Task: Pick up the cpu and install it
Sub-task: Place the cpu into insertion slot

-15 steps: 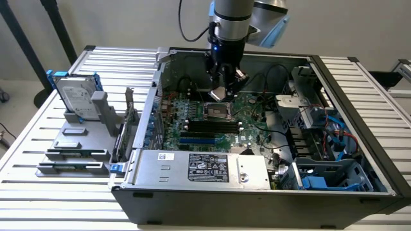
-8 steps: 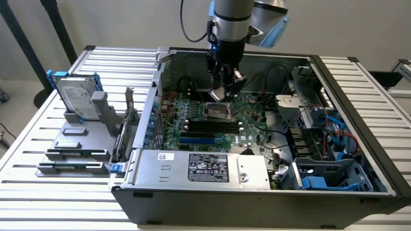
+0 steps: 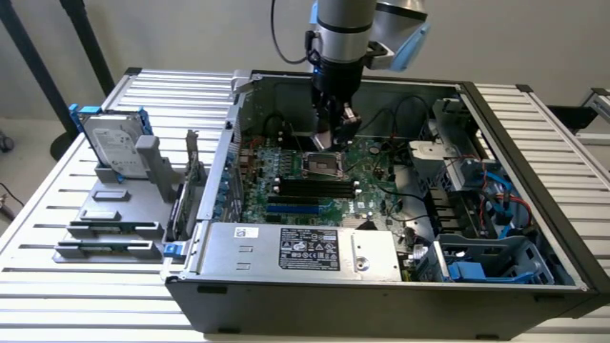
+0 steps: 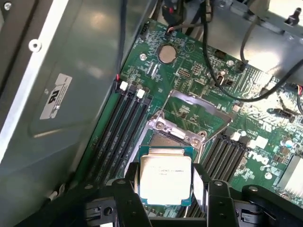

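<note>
1. Carrying is the step in hand: the pick-up looks done and the install is not, since the chip hangs in the air inside the open computer case [image 3: 286, 307], which lies on its side on the slatted table [image 3: 57, 286].
2. Inside the case, the green motherboard [image 3: 376, 161] faces up, with the arm [image 3: 341, 28] reaching straight down over its middle.
3. On the exterior view's left, outside the case, a hard drive [image 3: 114, 146] in a blue bracket stands apart from the work and plays no part here.
4. Black memory slots [image 4: 123, 127] run beside the socket [image 4: 177, 133], whose metal frame shows bare with no chip seated in it.
5. The gripper [image 4: 166, 189] has its jaws set fairly wide and closed on the cpu [image 4: 165, 177], one finger [image 4: 131, 182] on each of two opposite edges, silver top plate facing the wrist camera.
6. The cpu is held above the board, close to the socket and clear of it; whether it sits squarely over the opening I cannot tell.
7. By my judgement, seating calls for the chip to be centred and kept level over the socket, its edges square to the frame and its corners matched, then lowered gently without sliding, as the contacts would bend under a skewed or forced drop.
</note>
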